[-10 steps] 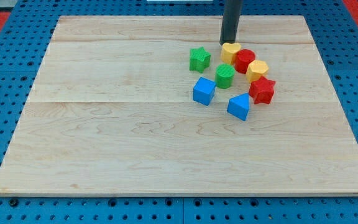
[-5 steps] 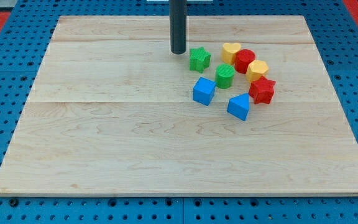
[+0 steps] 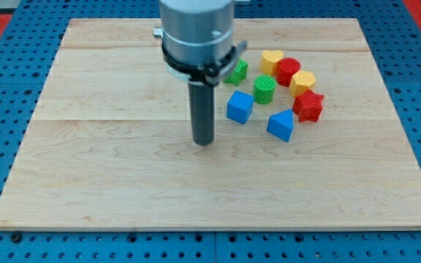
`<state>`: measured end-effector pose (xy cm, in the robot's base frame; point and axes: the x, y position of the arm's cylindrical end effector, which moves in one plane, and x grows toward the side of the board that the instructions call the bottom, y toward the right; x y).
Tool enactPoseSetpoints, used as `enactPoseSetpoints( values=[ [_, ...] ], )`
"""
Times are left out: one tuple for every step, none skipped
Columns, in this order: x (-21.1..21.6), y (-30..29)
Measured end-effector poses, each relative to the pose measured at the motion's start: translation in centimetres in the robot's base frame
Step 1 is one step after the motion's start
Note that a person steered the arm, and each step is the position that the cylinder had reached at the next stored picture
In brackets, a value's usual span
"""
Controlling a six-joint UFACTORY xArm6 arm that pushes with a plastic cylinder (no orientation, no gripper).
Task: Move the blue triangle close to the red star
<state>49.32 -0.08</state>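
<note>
Your tip sits left of the cluster, with the blue triangle one short push from the red star.

My tip (image 3: pixel 204 142) rests on the table (image 3: pixel 108 175), left of and slightly below the blue cube (image 3: pixel 240 107); there is no gripper, only the rod, touching nothing. The blue triangle (image 3: pixel 281 125) lies just beside the red star (image 3: pixel 308 107), at its lower left. Bring the tip to the triangle's lower-left face and nudge gently up-right, steering clear of the cube. Count: two blue, two green (image 3: pixel 264 89), two yellow (image 3: pixel 302 82), two red blocks.
</note>
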Motion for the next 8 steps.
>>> enactPoseSetpoints(
  values=[
    [1.7, 4.9],
    [2.7, 8.8],
    [2.0, 10.7],
    [1.1, 11.5],
    [-0.9, 9.8],
    [-2.3, 9.7],
    [-2.3, 9.7],
    [-4.5, 11.3]
  ],
)
